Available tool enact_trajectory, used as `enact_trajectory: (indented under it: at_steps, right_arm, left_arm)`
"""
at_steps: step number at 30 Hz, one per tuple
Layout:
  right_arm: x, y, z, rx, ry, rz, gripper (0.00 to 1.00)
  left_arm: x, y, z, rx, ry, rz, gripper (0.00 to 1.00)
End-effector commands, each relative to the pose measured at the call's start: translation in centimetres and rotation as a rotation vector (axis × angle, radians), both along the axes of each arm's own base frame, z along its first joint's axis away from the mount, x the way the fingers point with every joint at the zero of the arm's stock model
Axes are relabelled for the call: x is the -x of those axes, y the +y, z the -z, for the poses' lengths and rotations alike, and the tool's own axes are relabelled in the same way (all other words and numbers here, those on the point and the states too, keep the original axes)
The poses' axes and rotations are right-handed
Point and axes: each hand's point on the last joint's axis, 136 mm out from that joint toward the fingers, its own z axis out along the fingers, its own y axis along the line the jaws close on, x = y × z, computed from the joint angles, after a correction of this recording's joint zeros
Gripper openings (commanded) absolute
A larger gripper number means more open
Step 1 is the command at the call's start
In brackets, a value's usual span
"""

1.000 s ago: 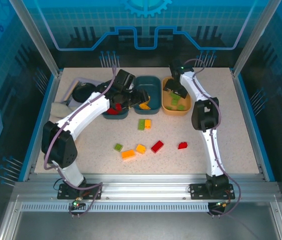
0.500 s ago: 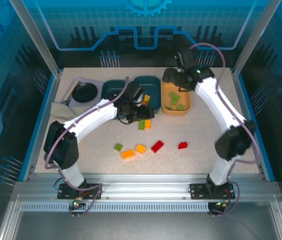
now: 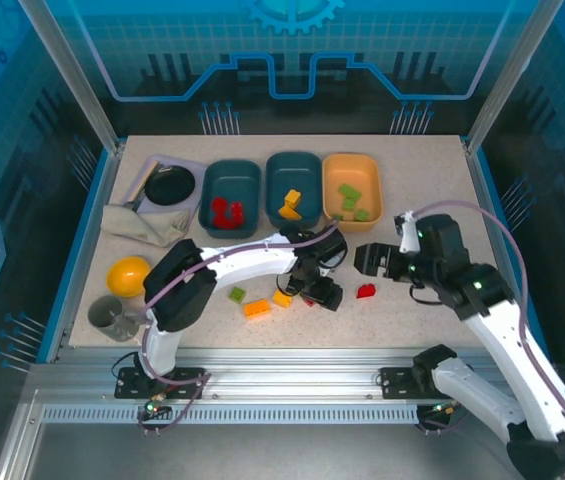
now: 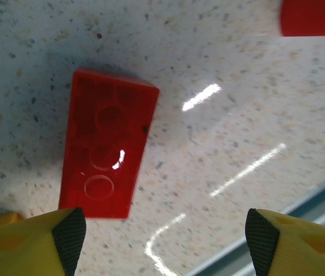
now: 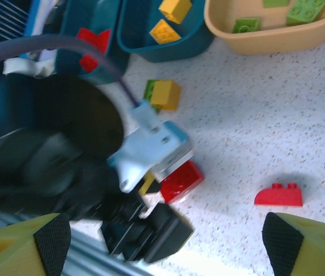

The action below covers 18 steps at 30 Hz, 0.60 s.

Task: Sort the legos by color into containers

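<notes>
The left gripper [image 4: 165, 238] hovered over the table [image 4: 237, 115] with its fingers apart. A red brick [image 4: 107, 152] lay flat just ahead of them, apparently untouched. The right gripper [image 5: 168, 241] was spread wide near a smaller red brick [image 5: 278, 195]. Green bricks [image 3: 350, 198] sat in the orange tub [image 3: 352, 156].

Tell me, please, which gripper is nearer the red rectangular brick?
Left. The left gripper is right above the red rectangular brick; the right gripper stands apart, off to its right.
</notes>
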Motion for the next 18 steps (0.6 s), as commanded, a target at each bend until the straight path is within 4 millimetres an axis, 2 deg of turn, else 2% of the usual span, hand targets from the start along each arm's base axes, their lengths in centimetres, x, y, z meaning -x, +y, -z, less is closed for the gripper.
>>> enact_trajectory:
  at_steps: [1,8,12,16,18]
  right_arm:
    - [2.8,-0.2,1.1,-0.007,0.064,-0.040,0.91]
    - [2.5,-0.5,0.7,-0.005,0.049,-0.047,0.91]
    - [2.3,-0.6,0.8,-0.002,0.050,-0.040,0.91]
    - [2.2,-1.0,0.8,-0.003,0.045,-0.020,0.91]
    - [2.3,-1.1,0.9,-0.009,0.046,-0.016,0.91]
  left_arm:
    - [-1.0,0.0,-0.1,-0.051,-0.061,0.027,0.78]
    - [-1.7,0.3,0.4,-0.095,-0.101,0.050,0.75]
    - [-1.8,-0.5,-0.8,-0.060,-0.110,0.062,0.71]
    - [-2.4,-0.4,-2.2,-0.063,-0.170,0.048,0.73]
    - [-3.0,0.1,-2.2,-0.089,-0.200,0.050,0.76]
